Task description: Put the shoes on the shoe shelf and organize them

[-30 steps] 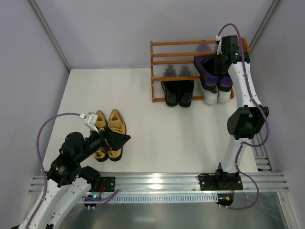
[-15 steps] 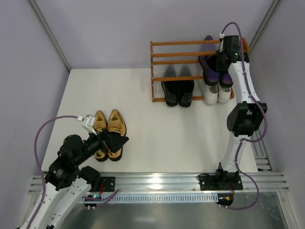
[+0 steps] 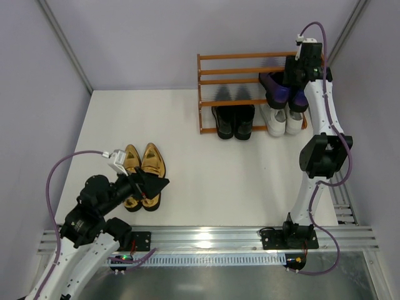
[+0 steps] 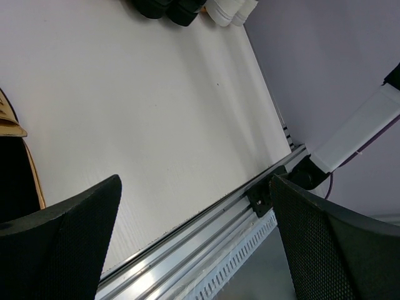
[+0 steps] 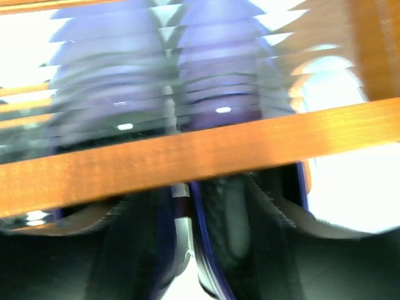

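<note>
Purple loafers (image 3: 277, 91) lie on shelf (image 3: 240, 56), heels at right hand (image 3: 294, 81).

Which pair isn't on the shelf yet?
The gold loafers, on the table by the left gripper. The black loafers, white sneakers and purple loafers are all on the shelf.

Lab test cell: plain walls (image 3: 125, 37), aluminium rail (image 3: 206, 237)
</note>
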Action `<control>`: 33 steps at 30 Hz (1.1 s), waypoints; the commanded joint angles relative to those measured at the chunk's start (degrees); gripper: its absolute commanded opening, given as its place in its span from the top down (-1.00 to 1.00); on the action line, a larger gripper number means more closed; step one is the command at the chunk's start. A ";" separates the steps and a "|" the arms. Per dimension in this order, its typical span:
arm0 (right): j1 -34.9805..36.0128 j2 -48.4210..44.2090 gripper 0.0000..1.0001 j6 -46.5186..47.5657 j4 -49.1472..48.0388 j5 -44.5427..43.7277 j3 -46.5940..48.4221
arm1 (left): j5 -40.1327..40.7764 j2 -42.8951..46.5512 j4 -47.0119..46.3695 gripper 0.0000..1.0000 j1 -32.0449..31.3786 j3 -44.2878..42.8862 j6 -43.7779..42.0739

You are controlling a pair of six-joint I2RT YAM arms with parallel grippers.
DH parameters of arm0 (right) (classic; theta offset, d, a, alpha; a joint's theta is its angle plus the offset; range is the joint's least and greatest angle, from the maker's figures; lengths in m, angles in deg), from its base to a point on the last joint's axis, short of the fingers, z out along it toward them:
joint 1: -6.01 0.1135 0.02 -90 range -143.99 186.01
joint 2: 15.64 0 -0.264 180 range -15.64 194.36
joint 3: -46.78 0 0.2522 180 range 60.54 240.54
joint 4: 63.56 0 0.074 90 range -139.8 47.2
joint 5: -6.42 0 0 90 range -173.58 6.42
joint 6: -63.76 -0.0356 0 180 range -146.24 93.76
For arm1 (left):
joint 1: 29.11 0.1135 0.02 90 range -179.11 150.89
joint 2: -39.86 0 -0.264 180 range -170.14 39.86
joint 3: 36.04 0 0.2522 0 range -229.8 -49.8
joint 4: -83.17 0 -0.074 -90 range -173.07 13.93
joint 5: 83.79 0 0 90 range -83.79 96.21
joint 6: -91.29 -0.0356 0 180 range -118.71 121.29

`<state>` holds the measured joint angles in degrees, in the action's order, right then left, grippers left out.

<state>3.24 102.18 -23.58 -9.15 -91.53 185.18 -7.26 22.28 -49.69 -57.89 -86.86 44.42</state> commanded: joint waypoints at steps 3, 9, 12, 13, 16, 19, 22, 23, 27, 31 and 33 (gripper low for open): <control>-0.22 -5.40 -0.63 -1.77 -9.17 -0.05 0.78 | 0.29 -0.70 0.27 -0.99 -0.14 -1.70 0.11; -0.14 -11.81 -0.81 -5.72 -6.47 -0.75 -1.59 | 1.34 -0.96 1.33 -0.99 -0.23 -2.58 -0.77; 0.13 -18.74 -0.92 -10.37 -3.91 -1.63 -7.72 | 3.53 -0.96 2.38 -0.99 -0.14 -3.63 -1.47; 0.65 -21.46 -0.93 -11.09 -4.60 -2.07 -11.05 | 4.94 -0.79 3.95 -0.99 -0.14 -4.07 -1.47; 6.44 -35.26 -0.99 -10.92 -13.11 -4.17 -29.14 | 15.46 0.09 6.86 -0.99 -0.14 -5.65 -1.47; 17.41 -45.90 -1.00 -9.60 -17.09 -8.57 -41.82 | 25.23 -1.74 12.04 -1.00 -0.23 -7.58 -1.12; 26.91 -51.01 -1.00 -11.26 -16.12 -10.69 -48.95 | 31.84 -9.70 18.72 -1.00 -0.23 -11.52 -1.64; 28.85 -51.81 -0.99 -12.31 -15.77 -11.64 -52.27 | 32.54 -11.92 20.99 -0.99 -0.23 -12.50 -2.17; 36.94 -56.20 -0.99 -15.66 -16.73 -11.40 -60.38 | 31.41 -22.03 21.02 -0.99 -0.14 -16.11 -4.63; 42.65 -60.41 -1.00 -18.04 -18.40 -9.81 -66.62 | 31.57 -33.46 21.98 -0.99 -0.05 -19.62 -7.18; 43.80 -61.65 -0.99 -19.26 -18.06 -9.63 -69.35 | 33.77 -38.65 22.42 -0.99 0.12 -20.68 -7.36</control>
<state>45.16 44.50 -39.36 -24.21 -100.51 117.51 22.38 -11.40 -29.58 -57.93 -104.69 39.46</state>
